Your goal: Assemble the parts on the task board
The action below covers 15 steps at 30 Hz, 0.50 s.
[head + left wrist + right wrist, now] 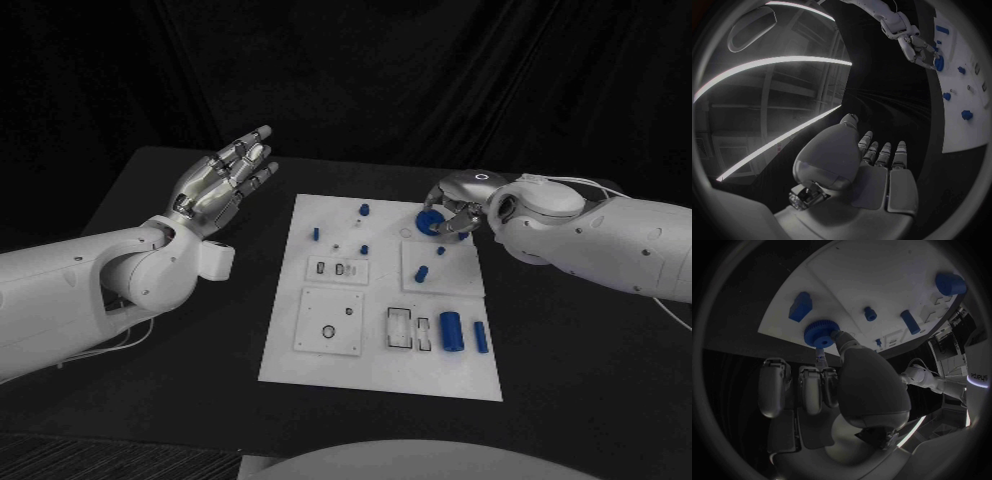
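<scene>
The right hand (459,212) has its fingertips (841,338) closed on a blue toothed gear (821,333), pinching it at the far right corner of the white task board (378,372); in the right wrist view the thumb tip presses the gear's rim while the other fingers curl below it, and the gear sits low over the board's edge, though whether it touches the surface cannot be told. Just beside the gear lies a blue block (799,306), and farther across the board stand a small blue peg (870,314), a slanted blue bar (910,321) and a larger blue cylinder (950,283). In the head view, two blue cylinders (463,332) lie side by side near the board's right edge, next to a row of rectangular slots (405,329), and a square plate with a round hole (332,321) sits to their left. The left hand (225,183) is raised above the black table (188,330) left of the board, fingers straight and slightly spread, grasping nothing.
</scene>
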### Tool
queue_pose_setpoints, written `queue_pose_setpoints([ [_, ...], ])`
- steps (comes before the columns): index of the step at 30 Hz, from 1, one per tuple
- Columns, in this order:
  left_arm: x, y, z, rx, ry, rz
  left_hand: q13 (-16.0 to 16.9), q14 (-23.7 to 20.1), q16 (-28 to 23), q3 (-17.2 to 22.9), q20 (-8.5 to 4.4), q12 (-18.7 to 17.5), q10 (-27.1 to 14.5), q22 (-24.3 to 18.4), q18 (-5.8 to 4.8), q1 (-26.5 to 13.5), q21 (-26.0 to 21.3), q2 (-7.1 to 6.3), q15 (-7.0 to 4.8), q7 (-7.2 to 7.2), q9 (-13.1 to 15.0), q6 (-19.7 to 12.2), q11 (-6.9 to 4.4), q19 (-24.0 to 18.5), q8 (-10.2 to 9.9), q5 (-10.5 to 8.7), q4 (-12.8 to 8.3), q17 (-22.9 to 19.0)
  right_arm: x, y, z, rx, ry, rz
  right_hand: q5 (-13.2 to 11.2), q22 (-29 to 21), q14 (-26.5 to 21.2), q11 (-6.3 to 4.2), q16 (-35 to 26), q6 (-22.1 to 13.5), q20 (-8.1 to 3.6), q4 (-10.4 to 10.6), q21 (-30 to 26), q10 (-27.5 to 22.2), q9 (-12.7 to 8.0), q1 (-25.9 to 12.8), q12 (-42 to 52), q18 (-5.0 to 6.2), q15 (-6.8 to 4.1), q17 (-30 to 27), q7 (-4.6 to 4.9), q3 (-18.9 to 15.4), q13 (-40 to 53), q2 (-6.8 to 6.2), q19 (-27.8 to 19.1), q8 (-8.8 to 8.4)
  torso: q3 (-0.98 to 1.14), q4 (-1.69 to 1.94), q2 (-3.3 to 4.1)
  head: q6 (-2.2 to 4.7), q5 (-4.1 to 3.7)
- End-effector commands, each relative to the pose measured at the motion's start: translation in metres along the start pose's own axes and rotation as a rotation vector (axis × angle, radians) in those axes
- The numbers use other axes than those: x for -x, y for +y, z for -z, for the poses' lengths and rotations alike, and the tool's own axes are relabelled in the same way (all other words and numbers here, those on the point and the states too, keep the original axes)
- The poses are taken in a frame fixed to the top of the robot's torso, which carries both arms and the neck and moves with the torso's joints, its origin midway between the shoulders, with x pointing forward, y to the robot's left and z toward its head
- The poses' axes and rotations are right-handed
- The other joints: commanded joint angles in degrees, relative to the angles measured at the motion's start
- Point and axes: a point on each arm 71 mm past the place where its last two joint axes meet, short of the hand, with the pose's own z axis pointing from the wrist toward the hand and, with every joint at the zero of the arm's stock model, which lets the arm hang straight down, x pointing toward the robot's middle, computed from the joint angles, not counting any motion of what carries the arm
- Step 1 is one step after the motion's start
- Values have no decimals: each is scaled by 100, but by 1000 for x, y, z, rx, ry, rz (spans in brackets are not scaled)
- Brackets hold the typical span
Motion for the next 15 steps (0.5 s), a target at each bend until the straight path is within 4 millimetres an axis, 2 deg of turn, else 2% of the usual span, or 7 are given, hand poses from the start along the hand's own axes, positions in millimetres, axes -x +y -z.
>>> queue_pose_setpoints([
  [1,-2,-6,0,-78,16,10,-2,2,-13,48,56,-5,-7,0,-79,59,-8,-7,42,27,2,-10,43,-13,-9,44,0,-3,8,5,0,15,-38,4,-27,1088,581,41,15,74,1,13,20,608,627,-88,14,-19,3,1508,-65,-15,1508,1,52,476,-8,-2,-1,8,13],
  [8,-2,-6,-1,-74,19,13,-2,3,-12,51,62,-5,-7,2,-80,64,-6,-8,48,28,2,-10,43,-12,-10,45,-2,-3,20,21,-2,60,-63,2,-44,1098,581,42,15,54,2,23,39,608,638,-104,14,-24,4,1508,-60,-17,1508,-5,66,482,-10,1,-9,3,14],
  [11,-2,-6,-1,-73,20,13,-2,3,-12,51,62,-5,-7,2,-80,64,-6,-8,48,28,2,-10,43,-12,-10,45,-2,-3,23,32,-5,88,-68,1,-130,1102,581,44,15,13,6,61,39,608,665,-151,14,-24,8,1508,-56,-22,1508,-12,71,498,-3,3,-5,7,4],
  [15,-3,-5,-2,-70,22,15,-3,2,-13,53,66,-6,-9,1,-80,68,-7,-11,52,28,2,-13,43,-12,-11,46,-4,-3,25,44,-10,120,-65,1,-171,1104,581,45,15,-16,8,82,39,608,674,-172,14,-25,10,1508,-53,-23,1508,-15,74,500,-8,7,-11,-5,10],
])
